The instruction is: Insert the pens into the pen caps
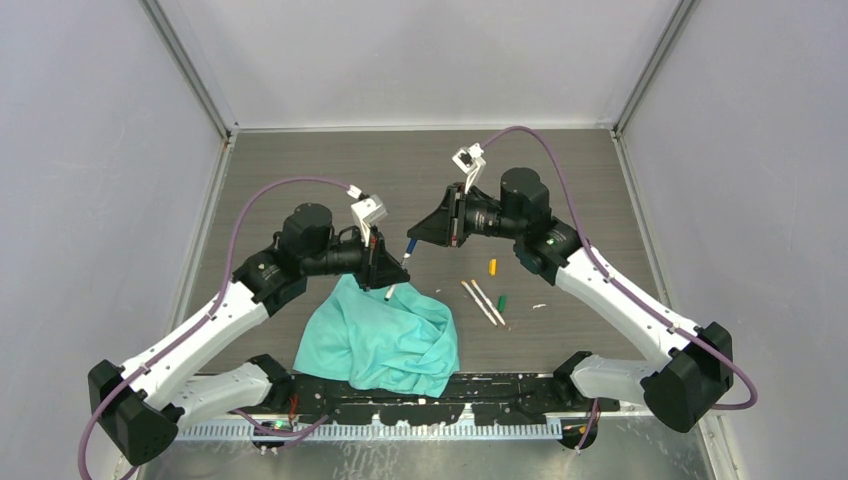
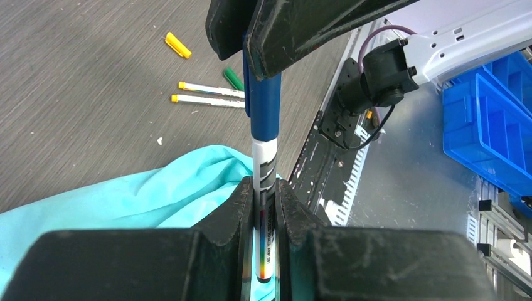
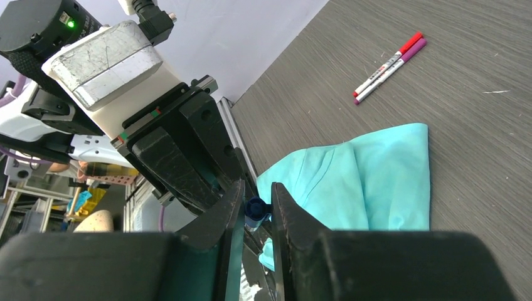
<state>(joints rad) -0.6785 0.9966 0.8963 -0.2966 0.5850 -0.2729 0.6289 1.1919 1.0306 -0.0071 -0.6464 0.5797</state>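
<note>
Pen (image 2: 265, 157) clamped in the narrow left claw (image 2: 263, 188) above the cloth (image 2: 125, 200), its tip seated inside the blue cap (image 2: 263, 106), which the right claw (image 3: 257, 200) pinches. Two uncapped pens (image 2: 210, 89), yellow cap (image 2: 177, 45) and green cap (image 2: 233, 78) lie on the table (image 2: 75, 94). Blue bins (image 2: 489, 125) stand beyond the table edge; contents indiscernible.

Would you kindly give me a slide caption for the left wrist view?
Left fingers hold a white pen; right fingers grip the blue cap at its end.
</note>
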